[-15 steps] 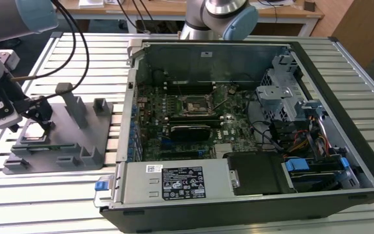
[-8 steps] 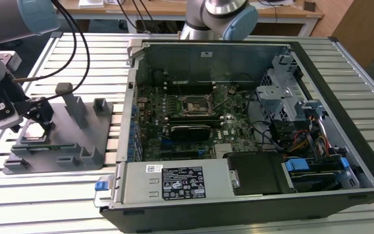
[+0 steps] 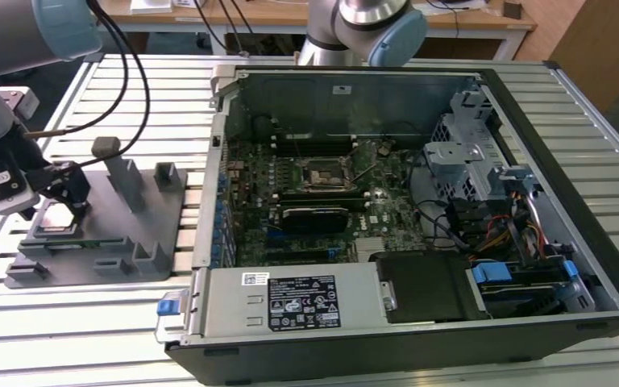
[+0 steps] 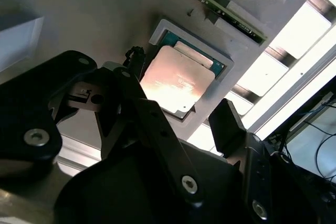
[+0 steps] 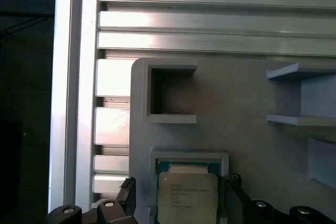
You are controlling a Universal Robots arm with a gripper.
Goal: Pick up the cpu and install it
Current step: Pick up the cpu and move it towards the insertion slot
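Now the gripper (image 4: 178,90) hangs open over the cpu (image 4: 176,80), one finger (image 4: 226,121) on either side of it. It lies flat in the plate's (image 5: 236,103) recess (silver top up).

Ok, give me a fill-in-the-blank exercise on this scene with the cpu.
The gripper hovers over the ___.
The cpu lies in a recess of the grey plate, its metal top facing ___.
In the exterior view, the case stands to the plate's ___.
Missing words: cpu; up; right.
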